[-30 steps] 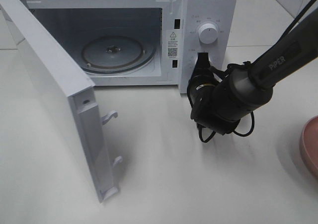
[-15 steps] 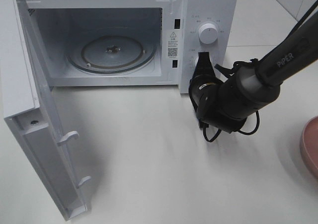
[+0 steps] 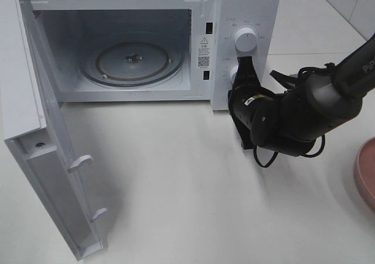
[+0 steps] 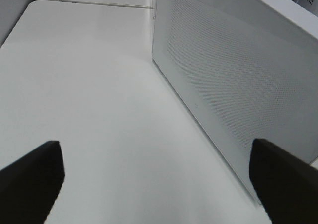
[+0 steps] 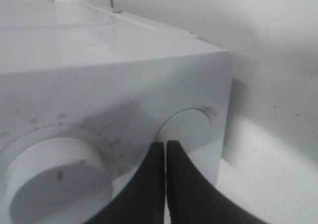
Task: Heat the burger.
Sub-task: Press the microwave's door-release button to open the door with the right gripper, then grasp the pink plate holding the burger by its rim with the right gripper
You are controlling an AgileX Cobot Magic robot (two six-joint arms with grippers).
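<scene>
Your right tool [image 3: 245,66], jaws pinched shut on nothing, has its tips at the microwave's [image 3: 246,6] lower knob; the door [image 3: 35,129] stands wide open. Your left tool [image 4: 159,184] gapes empty. No burger shows; the cavity holds only its turntable [image 3: 132,62].

Right gripper [image 5: 165,144] pinched closed, arm [image 3: 328,94] stretched forward; left gripper [image 4: 154,149] spread wide, apparently empty
</scene>
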